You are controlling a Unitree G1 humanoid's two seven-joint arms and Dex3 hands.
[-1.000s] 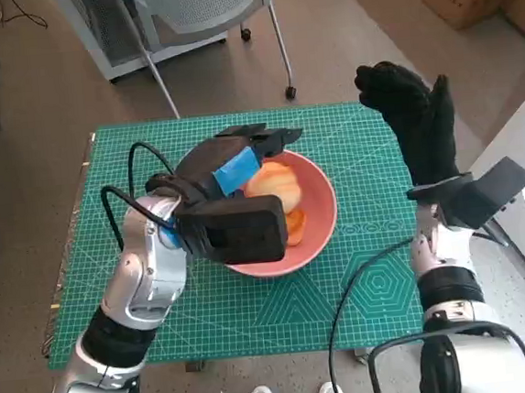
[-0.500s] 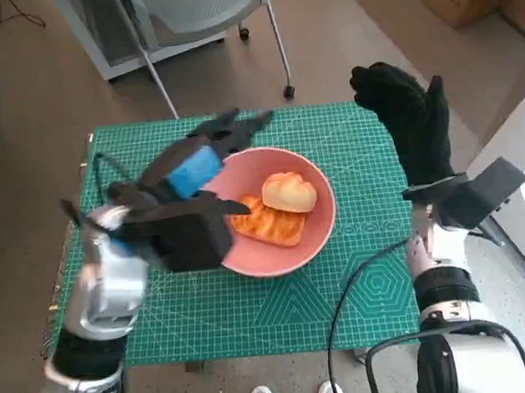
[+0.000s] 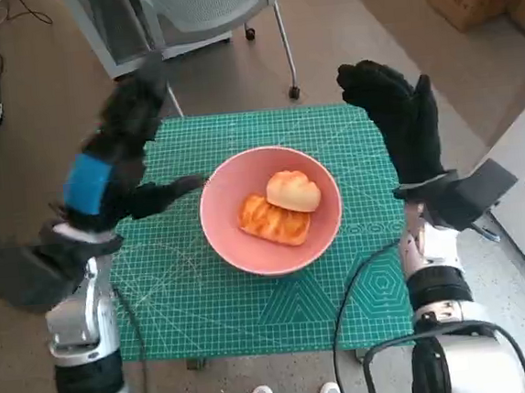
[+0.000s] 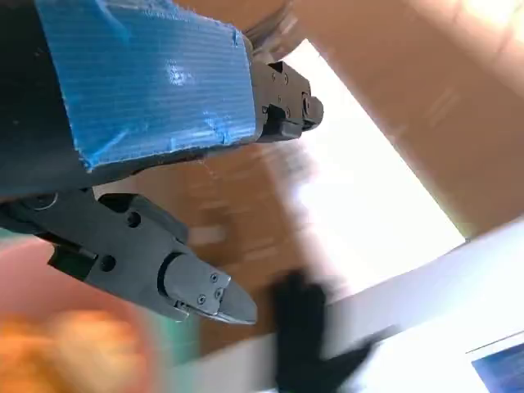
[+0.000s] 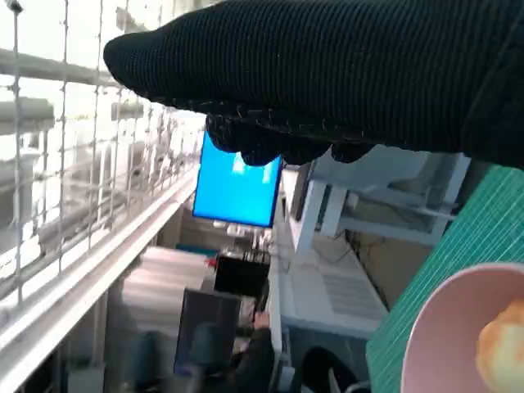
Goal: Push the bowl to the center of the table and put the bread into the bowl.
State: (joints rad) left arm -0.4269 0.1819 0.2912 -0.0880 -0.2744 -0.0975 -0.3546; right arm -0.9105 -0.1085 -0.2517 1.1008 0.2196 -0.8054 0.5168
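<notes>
Green-matted tabletop [image 3: 207,302], bowl [image 3: 240,249] central, bread [image 3: 282,209] inside it.
Your left hand [image 3: 117,163], fingers apart and empty, is raised beside the bowl; the right hand [image 3: 403,124] is open too. Retreat clear without nudging the bowl.

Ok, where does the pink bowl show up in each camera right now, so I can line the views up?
Head view: the pink bowl sits mid-table on the green mat, holding two pieces of bread.
Left wrist view: a blurred pink edge and the bread in one corner, beyond the left hand.
Right wrist view: part of the rim in one corner, below the right hand.
Shared landmark: the bread inside the bowl.
</notes>
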